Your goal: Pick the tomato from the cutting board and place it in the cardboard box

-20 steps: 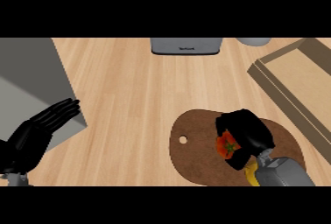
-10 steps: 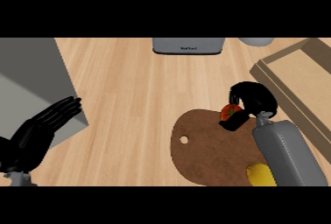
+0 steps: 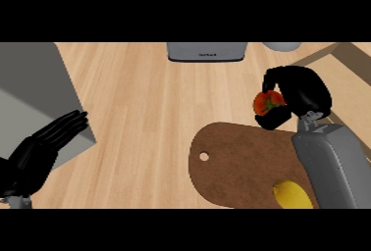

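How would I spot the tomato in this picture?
Find the brown cutting board at the lower right. Just above its far edge, the right hand curls around the tomato: small, round and red with a green stem, unlike the yellow item on the board.

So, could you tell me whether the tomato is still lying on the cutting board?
No, the right hand is curled round the tomato and holds it beyond the cutting board.

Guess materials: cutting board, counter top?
Cutting board: looks like dark brown wood, matte, even tone with a hanging hole. Counter top: light wood or wood-look laminate, plank lines and grain visible; which of the two is unclear.
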Motion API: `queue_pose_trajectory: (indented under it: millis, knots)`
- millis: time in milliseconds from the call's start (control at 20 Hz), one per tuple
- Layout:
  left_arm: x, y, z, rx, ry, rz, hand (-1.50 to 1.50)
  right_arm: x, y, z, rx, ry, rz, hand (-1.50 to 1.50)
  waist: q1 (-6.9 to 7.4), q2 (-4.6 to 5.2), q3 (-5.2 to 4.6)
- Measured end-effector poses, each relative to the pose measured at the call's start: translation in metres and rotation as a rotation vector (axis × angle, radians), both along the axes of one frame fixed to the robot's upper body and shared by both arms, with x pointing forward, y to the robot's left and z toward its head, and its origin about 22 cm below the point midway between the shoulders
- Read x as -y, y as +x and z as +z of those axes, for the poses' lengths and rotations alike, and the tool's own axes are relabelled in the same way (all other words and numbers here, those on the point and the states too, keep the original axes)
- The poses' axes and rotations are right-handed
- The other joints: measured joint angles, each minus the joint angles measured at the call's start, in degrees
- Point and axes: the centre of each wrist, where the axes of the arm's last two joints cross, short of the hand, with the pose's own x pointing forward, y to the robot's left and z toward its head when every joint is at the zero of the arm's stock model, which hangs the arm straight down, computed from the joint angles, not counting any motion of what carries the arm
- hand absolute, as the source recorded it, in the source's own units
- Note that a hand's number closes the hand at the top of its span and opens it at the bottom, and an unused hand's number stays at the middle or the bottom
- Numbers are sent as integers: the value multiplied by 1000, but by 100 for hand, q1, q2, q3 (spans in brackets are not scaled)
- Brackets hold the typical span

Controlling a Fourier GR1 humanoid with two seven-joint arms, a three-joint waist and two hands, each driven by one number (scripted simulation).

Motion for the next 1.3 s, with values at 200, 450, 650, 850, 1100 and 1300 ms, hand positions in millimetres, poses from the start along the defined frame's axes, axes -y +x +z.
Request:
queue_pose_trajectory:
  millis: [200,450,650,850,1100,1300]
  knots:
    - [-1,-1,-1,3,-3,-3,0,-2,-9,49,153,23,-49,150,-17,-5,0]
    - [-4,0,-1,3,-5,-18,0,11,-19,95,285,41,-179,150,-13,2,-1]
    - [-2,1,0,4,-6,-15,0,28,-18,121,343,37,-278,150,15,12,1]
    - [0,1,1,10,-5,-17,0,56,-13,136,368,43,-344,150,32,26,-2]
    - [-1,3,-1,11,-1,-17,0,90,-2,126,339,-9,-372,150,50,17,18]
    - [-1,5,-1,11,3,-21,0,119,9,117,342,-13,-371,150,71,18,27]
